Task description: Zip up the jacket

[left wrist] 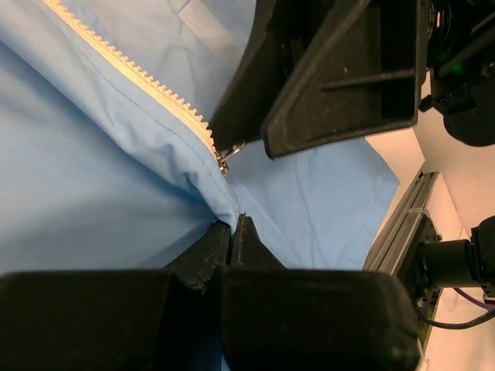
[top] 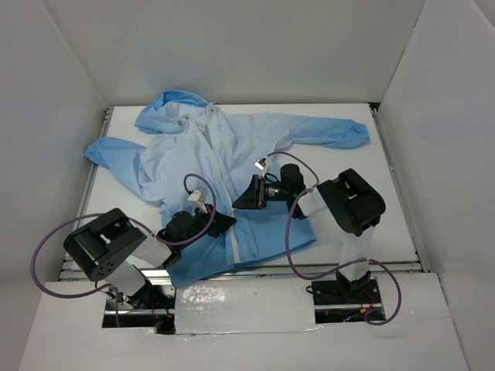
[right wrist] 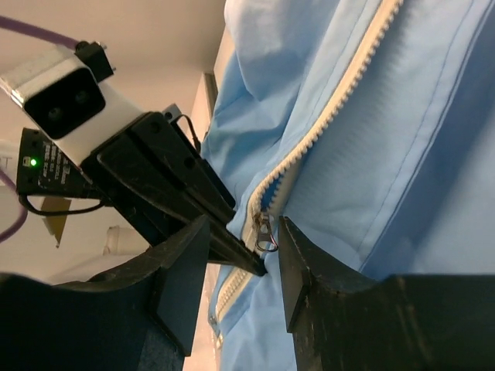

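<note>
The light-blue jacket [top: 232,154] lies flat on the table with its hood at the far left. Its white zipper [top: 234,243] runs down the front. In the left wrist view my left gripper [left wrist: 233,222] is shut on a fold of jacket fabric [left wrist: 116,170] just below the zipper pull [left wrist: 225,159]. In the right wrist view my right gripper [right wrist: 244,232] is open, one finger on each side of the zipper pull [right wrist: 264,231]. The zipper teeth [right wrist: 340,100] are parted above the pull. In the top view both grippers, left [top: 227,222] and right [top: 238,202], meet at the lower front.
White walls enclose the table [top: 387,178]. One sleeve [top: 332,133] stretches toward the far right, the other [top: 108,154] lies at the left. Purple cables [top: 290,232] loop beside both arms. A metal rail [left wrist: 402,224] marks the near table edge.
</note>
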You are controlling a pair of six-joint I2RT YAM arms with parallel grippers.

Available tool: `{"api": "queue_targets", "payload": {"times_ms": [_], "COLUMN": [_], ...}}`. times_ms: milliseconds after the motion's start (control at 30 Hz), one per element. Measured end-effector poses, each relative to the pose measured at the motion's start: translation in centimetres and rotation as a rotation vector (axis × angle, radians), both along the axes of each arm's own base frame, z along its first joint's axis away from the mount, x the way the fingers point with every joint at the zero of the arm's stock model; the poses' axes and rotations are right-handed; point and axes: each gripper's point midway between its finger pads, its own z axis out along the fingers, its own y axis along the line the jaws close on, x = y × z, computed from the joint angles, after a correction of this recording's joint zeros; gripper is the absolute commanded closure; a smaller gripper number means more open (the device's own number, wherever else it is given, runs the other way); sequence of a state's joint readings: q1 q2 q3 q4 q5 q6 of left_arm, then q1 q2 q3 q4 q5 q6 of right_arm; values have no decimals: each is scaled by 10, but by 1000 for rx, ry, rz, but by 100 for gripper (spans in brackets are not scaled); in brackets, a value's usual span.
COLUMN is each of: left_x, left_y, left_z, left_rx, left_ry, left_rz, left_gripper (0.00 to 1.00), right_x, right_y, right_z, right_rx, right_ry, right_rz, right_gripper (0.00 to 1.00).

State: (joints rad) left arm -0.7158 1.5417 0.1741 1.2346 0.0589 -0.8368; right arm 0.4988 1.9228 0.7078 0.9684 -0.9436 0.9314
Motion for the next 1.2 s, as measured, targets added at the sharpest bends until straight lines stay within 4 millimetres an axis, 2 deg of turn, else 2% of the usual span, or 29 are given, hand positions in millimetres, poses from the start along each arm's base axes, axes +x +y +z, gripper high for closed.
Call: {"api": "queue_targets", "payload": {"times_ms": [233,467,633,733,933,1100,1200], "left_x": [1,3,2,2,2,1,1], "left_y": [1,2,2,1,1,1,1], "left_z": [-1,0,0,0,2,2,2], "left_rx": [6,25,26,25,22,21,22], "left_ry": [3,-9,-9,-9,-12,-13,-14], "left_rz": [4,1,-2,-5,-7,-12,-14], "left_gripper": [100,100,100,100,100,100,100], "right_x": [-18,-32,-31,-28,-21,-17,-16], "right_y": [-4,-4,-2,-2,-3,-7,-7], "right_z": [-8,-7,4,4,-7,-23,-25], "right_rx": [-18,-14,25,22,-15,-75,-83], "right_ry": [31,48,46,48,80,114,122], "right_rz": [10,23,20,6,-53,-102,-109], "right_gripper": [53,53,52,52,52,51,52]}}
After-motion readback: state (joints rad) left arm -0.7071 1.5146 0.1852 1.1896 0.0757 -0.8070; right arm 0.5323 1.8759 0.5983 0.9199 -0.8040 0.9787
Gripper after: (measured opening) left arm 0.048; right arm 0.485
